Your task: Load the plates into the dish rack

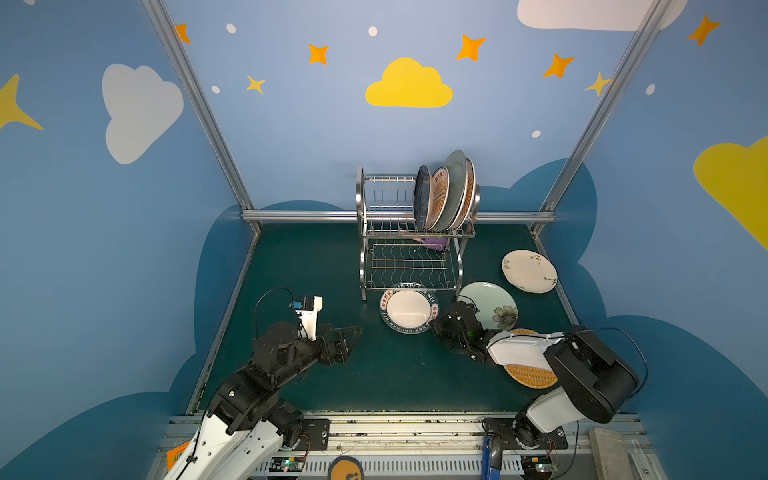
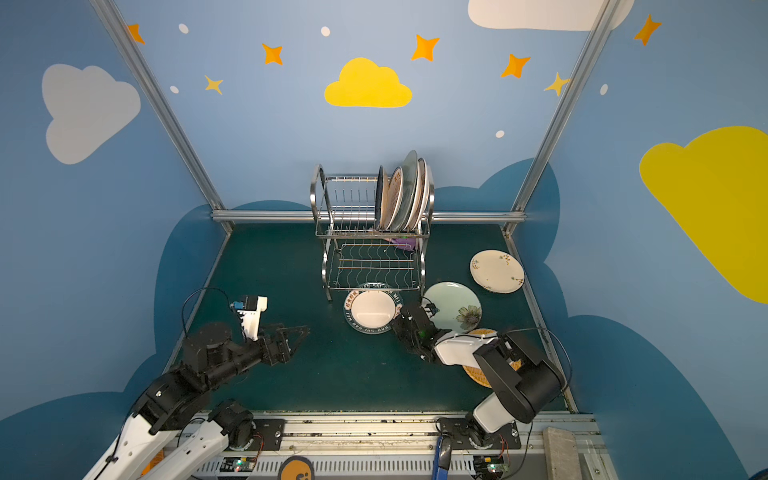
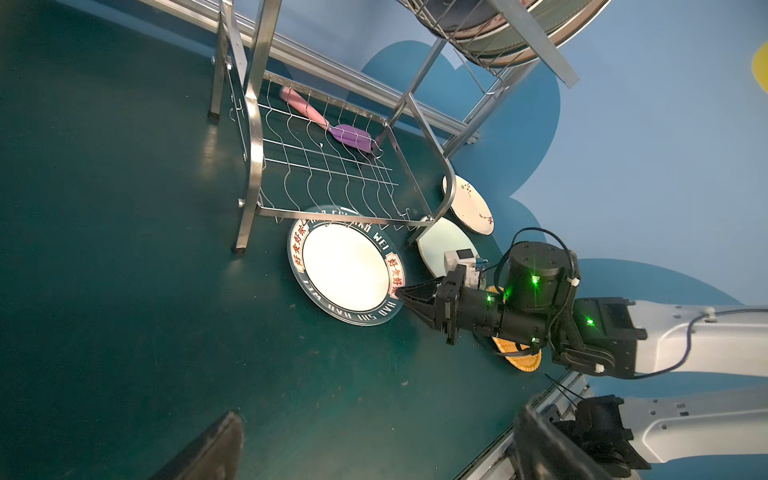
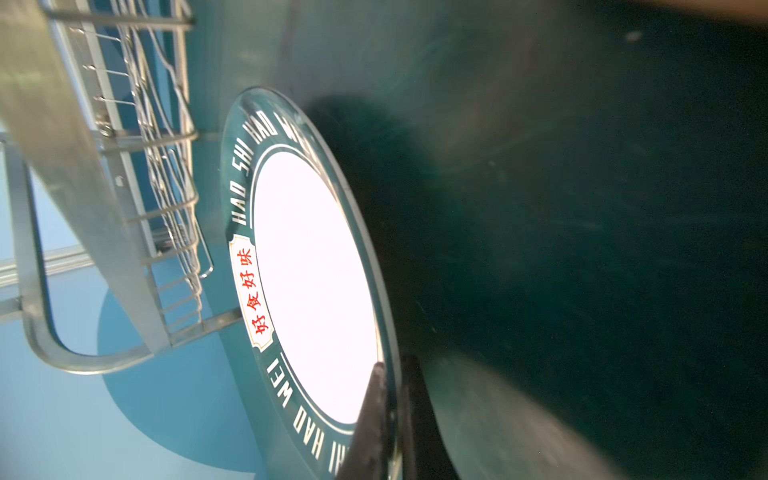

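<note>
The dish rack [image 1: 362, 216] [image 2: 318, 199] [image 3: 249, 137] stands at the back of the green mat, with several plates [image 1: 444, 195] [image 2: 405, 195] upright in the right part of its upper tier. A plate with a dark lettered rim [image 1: 409, 309] [image 2: 372, 309] [image 3: 345, 270] [image 4: 311, 270] lies just in front of the rack. My right gripper [image 1: 434, 322] [image 2: 397, 322] [image 3: 399, 293] [image 4: 392, 374] is shut on that plate's right rim. My left gripper [image 1: 353, 332] [image 2: 301, 332] [image 3: 376, 449] hangs open over bare mat to the left, holding nothing.
A pale green plate [image 1: 494, 303] [image 2: 455, 305] [image 3: 440, 245], a cream floral plate [image 1: 528, 271] [image 2: 496, 271] [image 3: 469, 203] and a woven tan plate [image 1: 530, 376] [image 2: 478, 376] [image 3: 521, 357], partly under my right arm, lie on the right. A pink-and-purple spatula [image 3: 328, 124] [image 1: 434, 243] rests on the lower tier.
</note>
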You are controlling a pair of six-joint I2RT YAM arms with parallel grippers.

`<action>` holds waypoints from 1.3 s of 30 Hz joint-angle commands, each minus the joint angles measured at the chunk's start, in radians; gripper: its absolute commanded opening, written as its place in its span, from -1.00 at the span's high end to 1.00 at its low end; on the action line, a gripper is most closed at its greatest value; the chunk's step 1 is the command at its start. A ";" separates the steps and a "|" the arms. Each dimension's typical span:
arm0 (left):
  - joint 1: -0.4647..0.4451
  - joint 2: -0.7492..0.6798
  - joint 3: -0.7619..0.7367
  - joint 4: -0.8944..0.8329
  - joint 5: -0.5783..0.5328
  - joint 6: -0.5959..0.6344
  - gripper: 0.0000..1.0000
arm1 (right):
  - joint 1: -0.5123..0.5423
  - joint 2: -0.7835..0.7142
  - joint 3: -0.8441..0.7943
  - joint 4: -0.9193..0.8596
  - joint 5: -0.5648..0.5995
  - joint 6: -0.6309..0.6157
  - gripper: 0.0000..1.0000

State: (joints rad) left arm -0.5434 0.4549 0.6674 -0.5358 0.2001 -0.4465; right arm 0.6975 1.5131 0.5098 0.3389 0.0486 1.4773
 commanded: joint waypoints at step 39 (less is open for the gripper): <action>-0.415 0.276 0.018 0.288 -0.337 0.237 -1.00 | -0.146 -0.720 -0.087 -0.510 -0.295 -0.369 1.00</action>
State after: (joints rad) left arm -0.9302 0.7097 0.6353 -0.2855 -0.0616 -0.3218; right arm 0.5587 0.8135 0.3832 -0.1654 -0.1947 1.1259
